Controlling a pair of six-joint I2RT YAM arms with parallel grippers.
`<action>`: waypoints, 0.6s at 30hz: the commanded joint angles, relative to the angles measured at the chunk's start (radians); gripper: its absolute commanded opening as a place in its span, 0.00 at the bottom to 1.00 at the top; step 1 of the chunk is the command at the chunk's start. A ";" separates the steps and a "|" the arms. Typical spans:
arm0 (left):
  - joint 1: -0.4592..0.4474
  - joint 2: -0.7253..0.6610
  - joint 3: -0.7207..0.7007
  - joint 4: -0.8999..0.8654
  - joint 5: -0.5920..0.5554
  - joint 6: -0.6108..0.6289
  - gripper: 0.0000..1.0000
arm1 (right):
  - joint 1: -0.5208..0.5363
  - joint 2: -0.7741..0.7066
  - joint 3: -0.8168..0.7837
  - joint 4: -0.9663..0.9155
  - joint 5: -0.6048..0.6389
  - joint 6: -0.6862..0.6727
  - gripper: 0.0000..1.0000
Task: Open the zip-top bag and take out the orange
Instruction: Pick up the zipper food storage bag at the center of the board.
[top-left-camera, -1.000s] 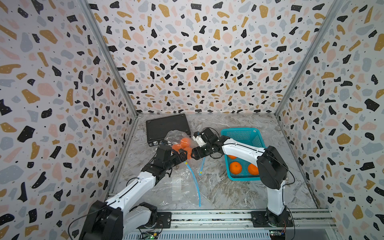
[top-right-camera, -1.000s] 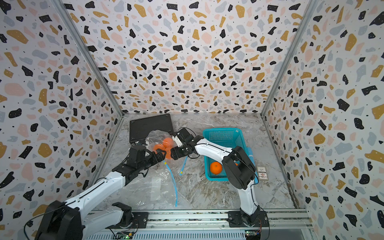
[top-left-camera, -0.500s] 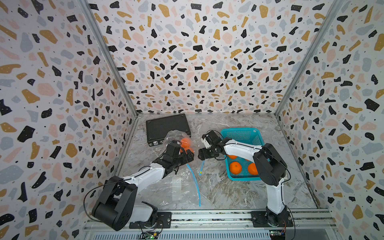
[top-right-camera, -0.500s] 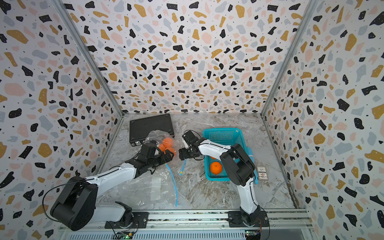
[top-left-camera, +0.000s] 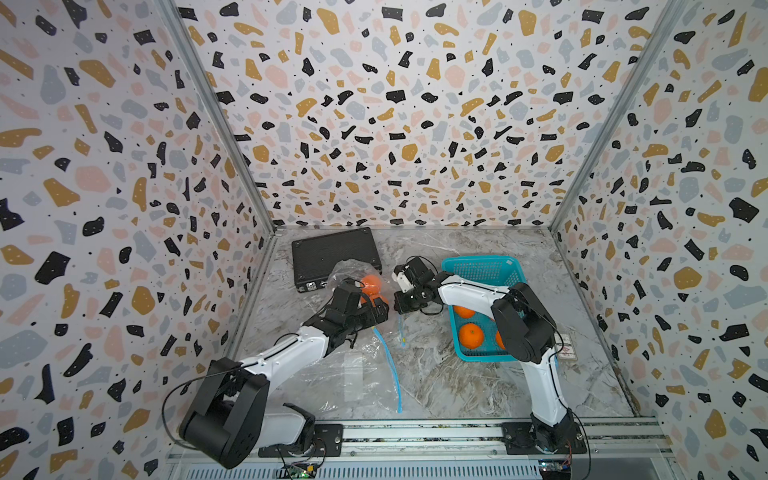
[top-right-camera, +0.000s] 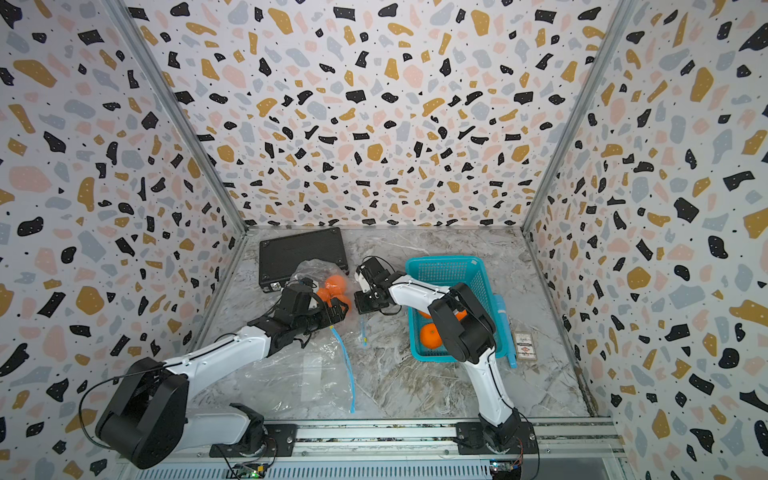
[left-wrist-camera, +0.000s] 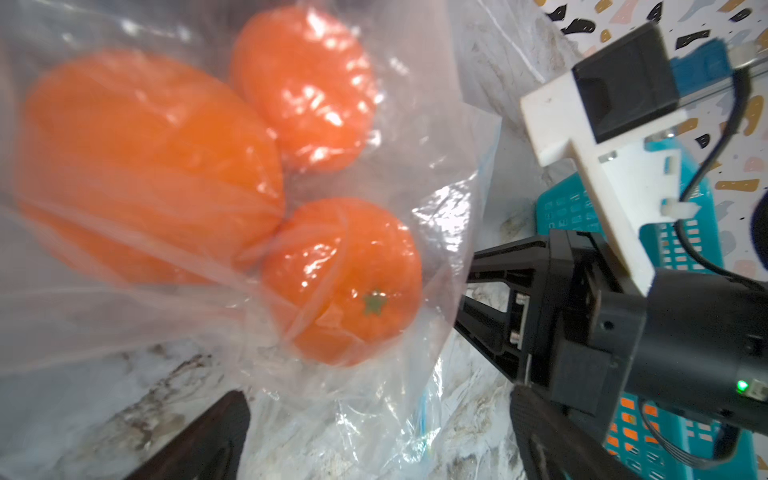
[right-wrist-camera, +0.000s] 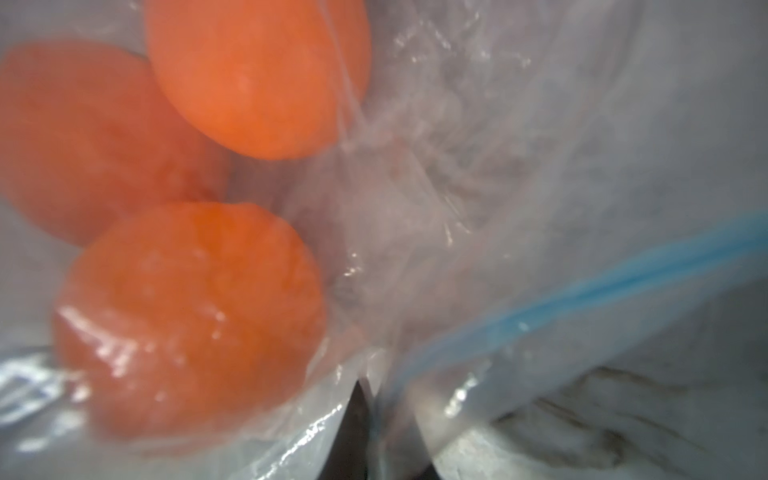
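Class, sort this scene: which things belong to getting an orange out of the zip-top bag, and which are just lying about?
In the job: clear plastic zip-top bag; round oranges inside it; probably the teal plastic basket.
Lying about: black rectangular case; small printed card beside the basket.

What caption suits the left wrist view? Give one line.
Three oranges sit inside the clear zip-top bag while the right gripper pinches its edge, teal basket behind.

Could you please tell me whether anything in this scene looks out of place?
Only one stray item stands out: a small printed card lies on the table outside the teal basket, beside a light-blue strip, apart from the work. The zip-top bag is crumpled, which suits handling.
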 joint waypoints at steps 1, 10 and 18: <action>-0.005 -0.074 0.048 -0.083 -0.026 0.035 1.00 | -0.008 -0.088 0.066 -0.046 -0.011 -0.011 0.08; -0.053 -0.151 -0.013 0.029 0.107 -0.043 1.00 | -0.041 -0.109 0.150 -0.117 -0.094 0.003 0.07; -0.175 -0.214 -0.094 0.204 0.064 -0.227 0.99 | -0.067 -0.121 0.157 -0.164 -0.139 0.013 0.09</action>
